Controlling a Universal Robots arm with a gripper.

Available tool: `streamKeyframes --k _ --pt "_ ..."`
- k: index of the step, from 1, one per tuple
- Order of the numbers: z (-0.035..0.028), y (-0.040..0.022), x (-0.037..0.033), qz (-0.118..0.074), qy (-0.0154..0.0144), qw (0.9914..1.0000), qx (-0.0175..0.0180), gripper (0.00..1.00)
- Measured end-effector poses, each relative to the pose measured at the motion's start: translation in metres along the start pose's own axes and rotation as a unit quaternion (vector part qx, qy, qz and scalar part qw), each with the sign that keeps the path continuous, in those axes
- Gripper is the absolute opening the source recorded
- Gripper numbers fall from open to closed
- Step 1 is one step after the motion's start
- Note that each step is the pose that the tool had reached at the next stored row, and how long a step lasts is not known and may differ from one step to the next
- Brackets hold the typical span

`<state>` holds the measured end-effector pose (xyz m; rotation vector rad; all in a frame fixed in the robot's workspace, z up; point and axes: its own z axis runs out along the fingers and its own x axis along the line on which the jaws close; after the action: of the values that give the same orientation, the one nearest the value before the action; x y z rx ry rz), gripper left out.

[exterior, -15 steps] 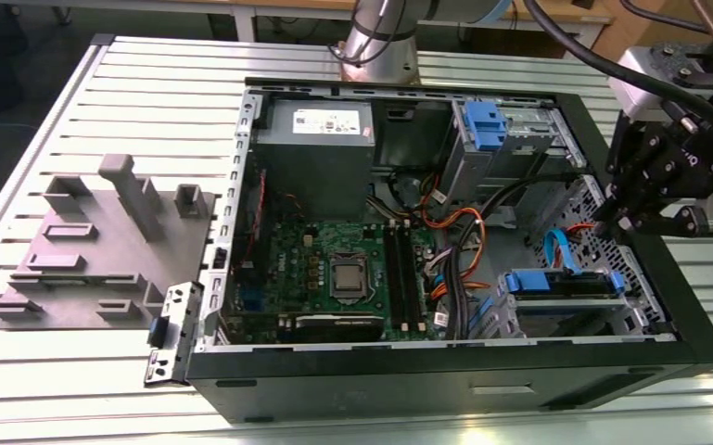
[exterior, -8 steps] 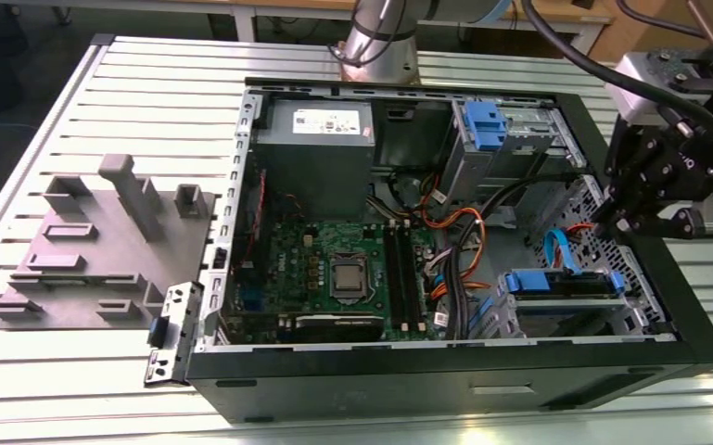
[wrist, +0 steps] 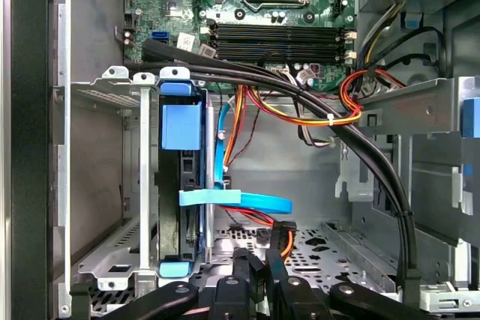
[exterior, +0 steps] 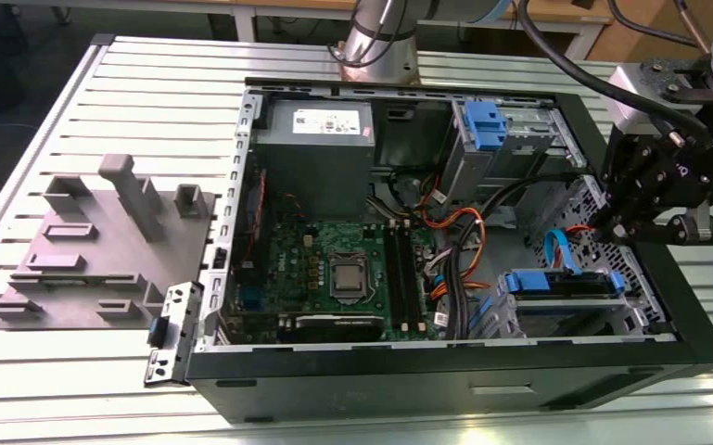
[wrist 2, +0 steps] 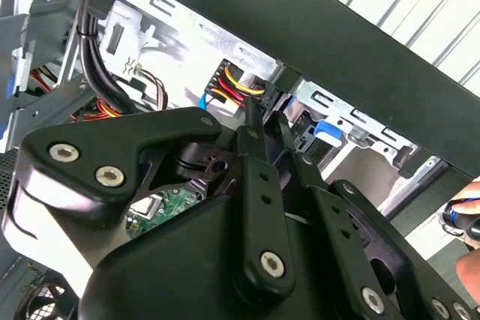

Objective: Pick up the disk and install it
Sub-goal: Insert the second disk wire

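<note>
The disk (exterior: 563,286), a flat drive with blue side rails, sits in the lower drive bay at the front corner of the open computer case (exterior: 455,366), on the exterior view's right. In the first wrist view the disk (wrist: 171,207) stands edge-on in its metal cage, blue rail tabs at both ends. My gripper (exterior: 616,230) hangs just above and beside that bay, apart from the disk. Its black fingers (wrist: 251,271) are slightly open with nothing between them. In the second wrist view the gripper (wrist 2: 264,119) points into the case toward a cable plug.
A blue data cable (wrist: 240,200) and orange, red and black wire bundles (wrist: 300,114) cross beside the bay. A blue caddy (exterior: 485,125) sits in the upper bay. A grey fixture (exterior: 96,241) stands left of the case. A hand (wrist 2: 465,226) shows outside the case.
</note>
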<state>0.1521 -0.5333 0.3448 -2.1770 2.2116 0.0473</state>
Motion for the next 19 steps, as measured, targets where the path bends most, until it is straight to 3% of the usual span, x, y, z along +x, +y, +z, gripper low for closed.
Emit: streamKeyframes --k 5,7,15,19 --pt "0.0001 0.0000 0.0000 0.000 0.0000 1.00000 0.0000 0.24" --pt "0.0000 0.0000 0.0000 0.000 0.0000 1.00000 0.0000 0.16" --pt "0.0001 0.0001 0.0000 0.000 0.0001 1.00000 0.0000 0.16" --pt "-0.0001 0.0065 0.0014 0.000 0.0001 1.00000 0.0019 0.16"
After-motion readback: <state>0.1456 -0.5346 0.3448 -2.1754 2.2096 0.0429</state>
